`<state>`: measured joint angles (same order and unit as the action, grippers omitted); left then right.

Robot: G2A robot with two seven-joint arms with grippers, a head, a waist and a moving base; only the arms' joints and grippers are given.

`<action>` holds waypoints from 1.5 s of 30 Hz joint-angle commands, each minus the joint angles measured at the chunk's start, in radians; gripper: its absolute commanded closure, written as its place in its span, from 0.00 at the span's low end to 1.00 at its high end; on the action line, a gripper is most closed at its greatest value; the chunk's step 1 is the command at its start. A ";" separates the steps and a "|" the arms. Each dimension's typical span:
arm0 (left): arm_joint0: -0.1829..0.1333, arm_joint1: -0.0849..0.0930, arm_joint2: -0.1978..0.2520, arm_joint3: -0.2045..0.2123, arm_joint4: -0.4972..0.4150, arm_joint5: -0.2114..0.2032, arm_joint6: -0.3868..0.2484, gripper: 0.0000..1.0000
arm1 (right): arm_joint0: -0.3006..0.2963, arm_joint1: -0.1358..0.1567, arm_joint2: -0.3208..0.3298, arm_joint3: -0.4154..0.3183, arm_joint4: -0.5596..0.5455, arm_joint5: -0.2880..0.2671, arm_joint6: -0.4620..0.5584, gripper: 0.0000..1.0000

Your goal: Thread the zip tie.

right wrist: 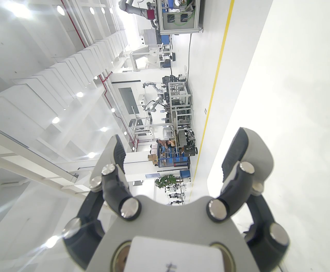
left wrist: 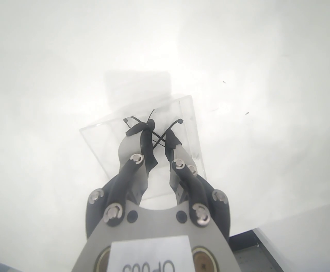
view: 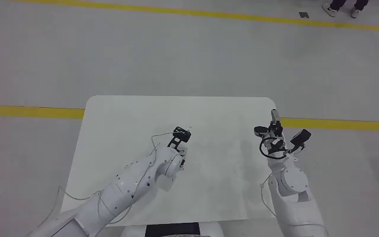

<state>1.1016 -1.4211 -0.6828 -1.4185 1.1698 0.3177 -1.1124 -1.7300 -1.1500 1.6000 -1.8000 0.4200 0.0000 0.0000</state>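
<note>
Left wrist view: left gripper part-open, straddling zip tie in clear tray, nothing clamped. Right gripper wide open, empty, well apart from tray. Zip tie likely light, springy; pinch near head.

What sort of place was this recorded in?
Probably a factory or robotics workshop hall: a yellow floor line runs past the white table, and framed machine cells with other robot arms stand under a high, lamp-lit ceiling.
</note>
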 commanded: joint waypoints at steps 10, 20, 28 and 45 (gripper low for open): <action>-0.001 -0.002 0.000 0.001 0.004 0.000 -0.004 1.00 | 0.000 0.000 0.000 0.000 0.000 0.000 0.000 0.00; 0.034 0.013 -0.018 -0.097 0.065 0.010 -0.035 1.00 | 0.000 0.000 0.000 0.000 0.000 0.000 0.000 0.00; 0.051 0.019 -0.039 -0.099 0.063 -0.004 -0.029 0.75 | 0.000 0.000 0.000 0.000 0.000 0.000 0.000 0.00; 0.025 0.005 -0.032 -0.028 0.013 -0.015 0.008 0.84 | 0.000 0.000 0.000 0.000 0.000 0.000 0.000 0.00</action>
<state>1.1278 -1.4151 -0.7154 -1.4497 1.1850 0.3026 -1.1057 -1.7300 -1.1500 1.6000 -1.8000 0.4200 0.0000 0.0000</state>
